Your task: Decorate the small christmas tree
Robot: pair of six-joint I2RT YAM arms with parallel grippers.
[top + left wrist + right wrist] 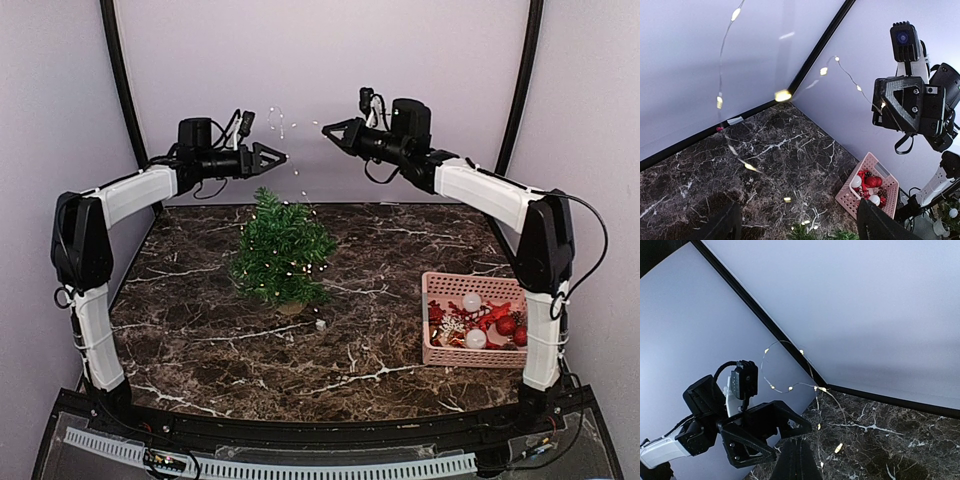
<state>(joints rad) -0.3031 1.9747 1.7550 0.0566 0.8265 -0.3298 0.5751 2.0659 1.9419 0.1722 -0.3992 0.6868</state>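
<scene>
Right gripper [326,130] pinches the light string [783,95] at upper centre; left gripper [283,157], jaws spread, hangs beside it. Below, mid-frame, stands the small christmas tree [282,250]. The thin wire could snag branches and tip it.

A robot test booth: plain lilac walls [320,60]; black frame poles [121,80]; marbled tabletop [400,250].

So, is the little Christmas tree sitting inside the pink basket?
No, the small christmas tree stands on the table, apart from the pink basket to its right.
</scene>
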